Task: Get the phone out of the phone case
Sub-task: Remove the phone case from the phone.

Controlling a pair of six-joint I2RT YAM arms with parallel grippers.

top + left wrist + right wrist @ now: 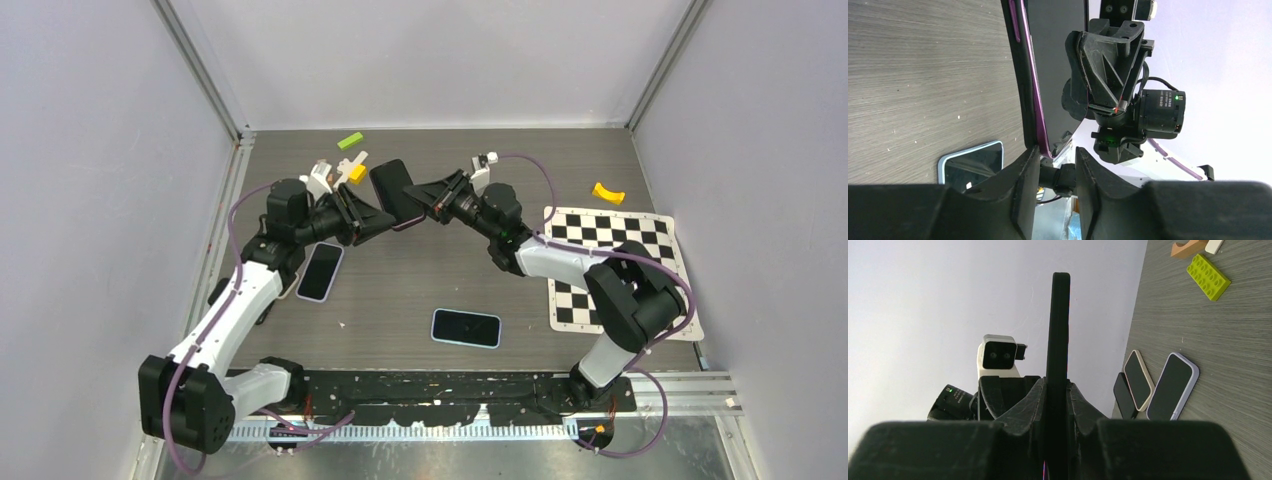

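- Phone [392, 186], in its case [1018, 75]: held in the air over the far middle of the table [450, 280], between the two arms. We judge it lifted so that both can reach its edges.
- Right gripper [1058, 390]: closed on the phone's right side, with the slab standing edge-on between its fingers. We take it for the anchor.
- Left gripper [1058, 162]: at the phone's near-left corner, fingers a little apart, one touching the purple-lined rim of the case. We cannot tell whether it grips. We judge it placed to pry that rim.
- Progress: the phone looks seated in the case and is not yet out.
- Lilac phone [320, 270] and beige phone [1138, 372]: flat on the table at left, under the left arm.
- Blue phone [466, 327]: flat, near middle.
- Green brick [350, 141] and yellow block [357, 172]: far left, just behind the left gripper.
- Checkerboard [610, 270]: right, under the right arm.
- Obstruction: nothing on the table reaches the held phone. The two grippers themselves crowd it, leaving little room.
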